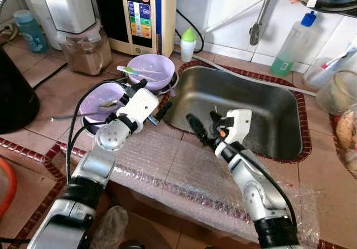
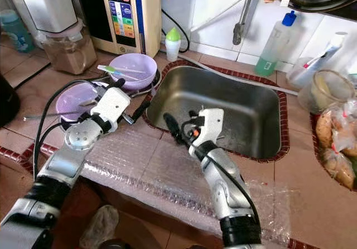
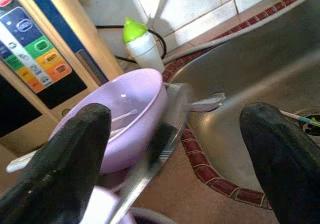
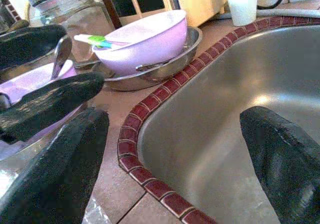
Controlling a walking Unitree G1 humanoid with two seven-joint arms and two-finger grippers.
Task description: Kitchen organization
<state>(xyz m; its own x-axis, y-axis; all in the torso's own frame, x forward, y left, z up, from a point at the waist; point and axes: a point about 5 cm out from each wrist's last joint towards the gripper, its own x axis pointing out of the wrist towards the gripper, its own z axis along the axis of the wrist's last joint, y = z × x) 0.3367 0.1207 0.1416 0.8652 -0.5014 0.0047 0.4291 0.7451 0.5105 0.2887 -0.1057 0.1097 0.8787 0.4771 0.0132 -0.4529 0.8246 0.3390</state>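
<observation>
Tiled kitchen counter (image 1: 50, 93) surrounding a steel sink (image 1: 262, 107), taken as the landmark. Hovering beside the sink's near-left corner: left gripper (image 1: 152, 99), fingers spread wide and holding nothing, reaching toward the purple bowl (image 1: 150, 71) stacked in a metal dish just left of the sink, with a second purple bowl (image 1: 100, 101) and spoon (image 2: 92, 102) further left. Hanging over the sink's near rim: right gripper (image 1: 203, 123), likewise open and empty. Probably approaching the dishes; next, calling for a closing grip on a bowl rim.
</observation>
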